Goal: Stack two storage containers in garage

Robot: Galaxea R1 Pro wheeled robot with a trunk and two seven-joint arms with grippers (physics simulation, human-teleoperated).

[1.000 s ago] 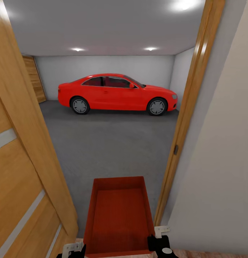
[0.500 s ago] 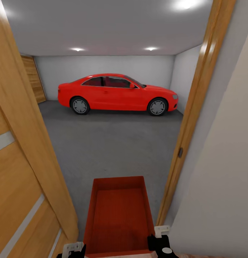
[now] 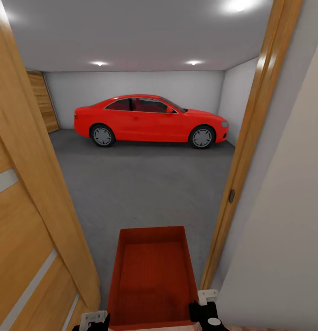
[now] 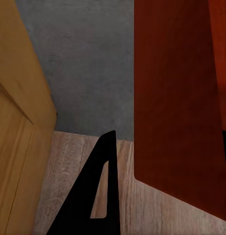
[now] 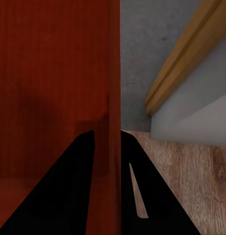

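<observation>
Plainly red-orange open-top container (image 3: 152, 276)

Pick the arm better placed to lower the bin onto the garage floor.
Right, marginally: the right gripper visibly straddles the storage container wall; the left gripper shows one finger outside it, grip unclear. Probably lower with both.

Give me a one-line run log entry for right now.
location: doorway into garage | carrying: storage container held out front | right gripper: straddling container wall | left gripper: at container side | ahead: grey floor, red car

An empty red-orange storage container (image 3: 152, 276) sits level and open-top up in the doorway, above the garage's grey concrete floor (image 3: 140, 184).
</observation>
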